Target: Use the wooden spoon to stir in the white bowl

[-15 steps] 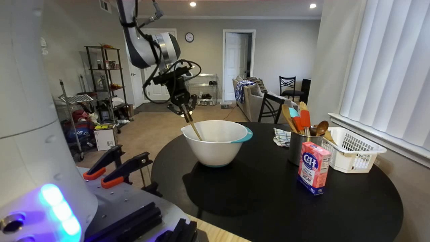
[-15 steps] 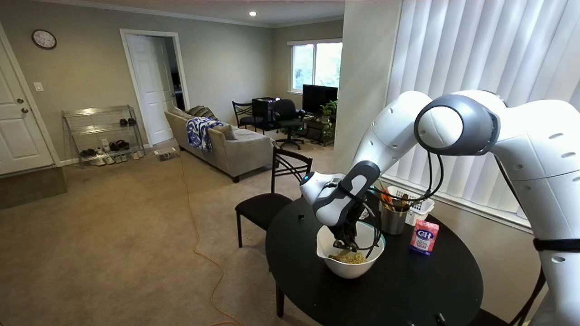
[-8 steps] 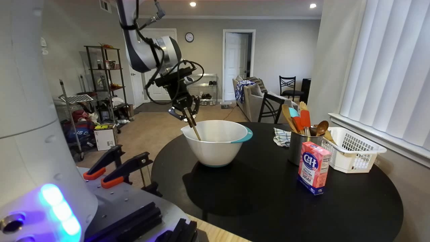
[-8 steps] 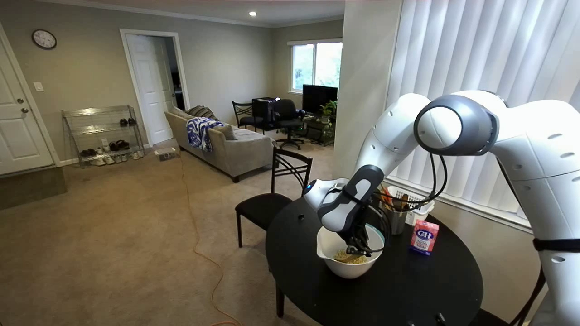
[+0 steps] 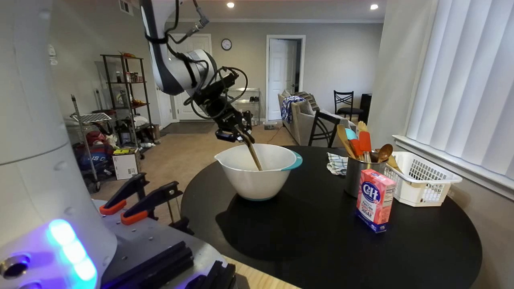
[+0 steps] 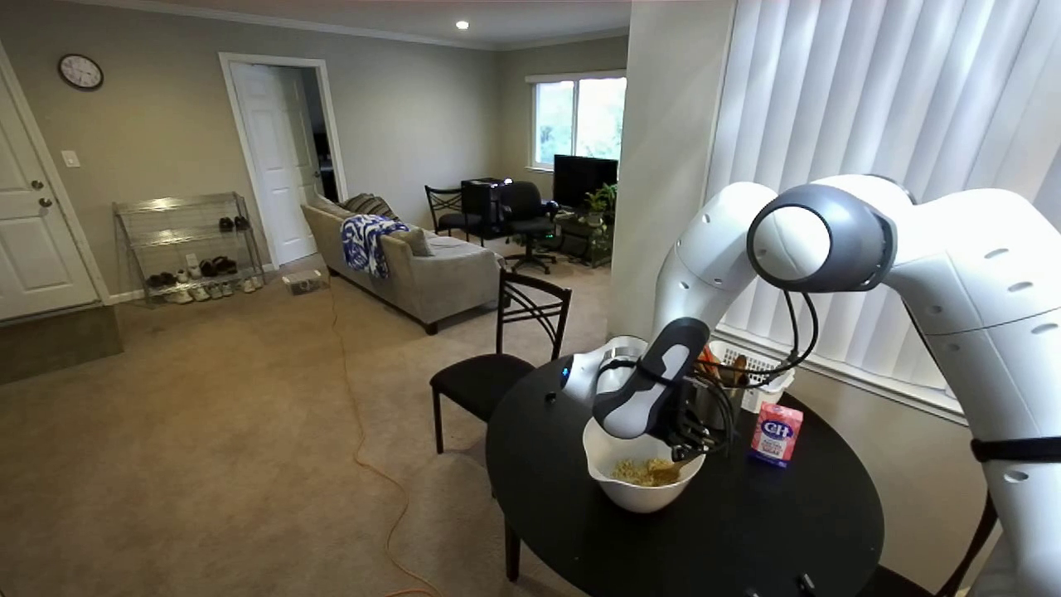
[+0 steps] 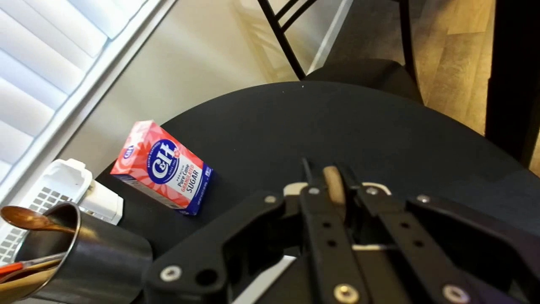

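The white bowl [image 5: 257, 184] stands upright on the black table and also shows in an exterior view [image 6: 642, 497], with yellowish, crumbly food [image 6: 637, 473] in its bottom. My gripper [image 5: 246, 137] is just above the bowl's far rim, tilted, and shut on the handle of the wooden spoon [image 5: 254, 157]. The spoon slants down into the bowl; its lower end is hidden by the bowl wall in that view and lies at the food in an exterior view [image 6: 670, 473]. In the wrist view the handle's end [image 7: 335, 185] shows between the fingertips [image 7: 328, 169].
A pink sugar box [image 5: 373, 200] stands right of the bowl on the black table [image 5: 321, 257]. Behind it are a metal utensil holder [image 5: 353, 180], a white slatted basket [image 5: 425, 192] and a checked cloth [image 5: 337, 163]. A black chair [image 6: 485, 381] stands by the table.
My gripper has moved right in both exterior views and tilted more. The spoon has swept through the bowl from its left part toward its right part. The bowl has shifted very slightly.
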